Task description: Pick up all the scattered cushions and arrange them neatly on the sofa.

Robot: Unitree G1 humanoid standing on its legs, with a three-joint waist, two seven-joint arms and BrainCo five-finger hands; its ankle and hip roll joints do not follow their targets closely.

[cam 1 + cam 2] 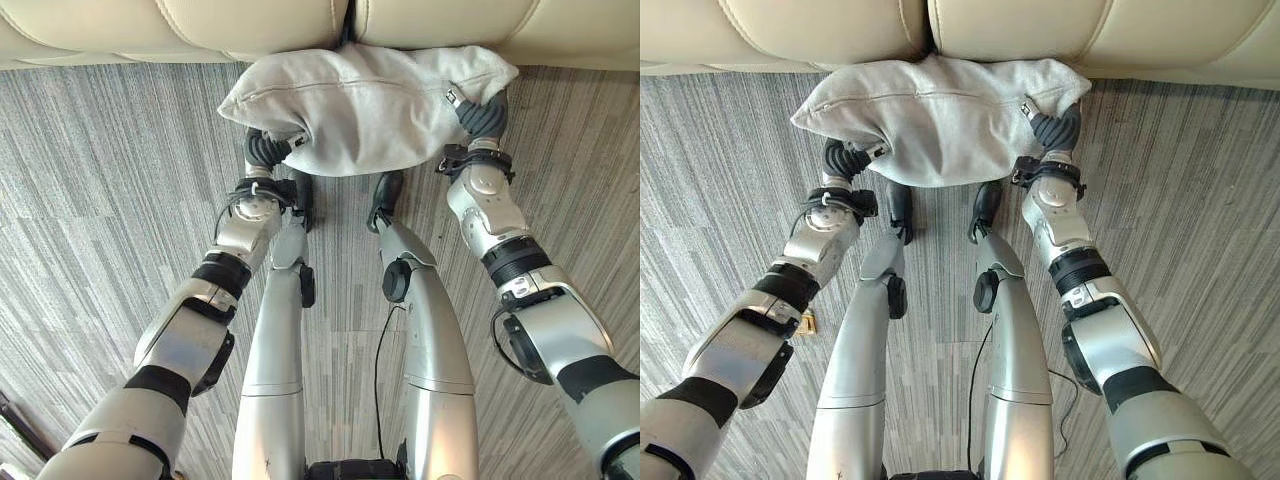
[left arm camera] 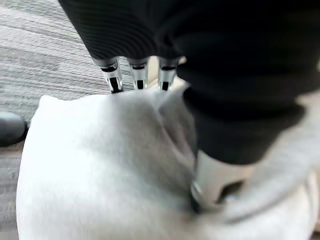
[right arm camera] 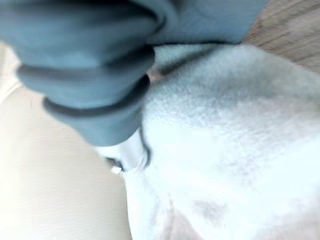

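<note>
We hold grey cushion [image 1: 360, 110] up by sofa [image 1: 250, 25]. Left hand [image 2: 220, 185] pinches it. Right hand [image 1: 485, 112] grips other end.

One grey cushion [image 1: 365, 105] counted, held between the two hands. Two robot hands counted: the left hand [image 1: 268, 150] at the cushion's left underside, the right hand [image 1: 484, 112] at its right end. One cream sofa [image 1: 250, 25] counted, just beyond both hands, with two seat cushions visible meeting at a seam above the held cushion. One striped grey carpet floor [image 1: 90, 200] beneath the hands.
</note>
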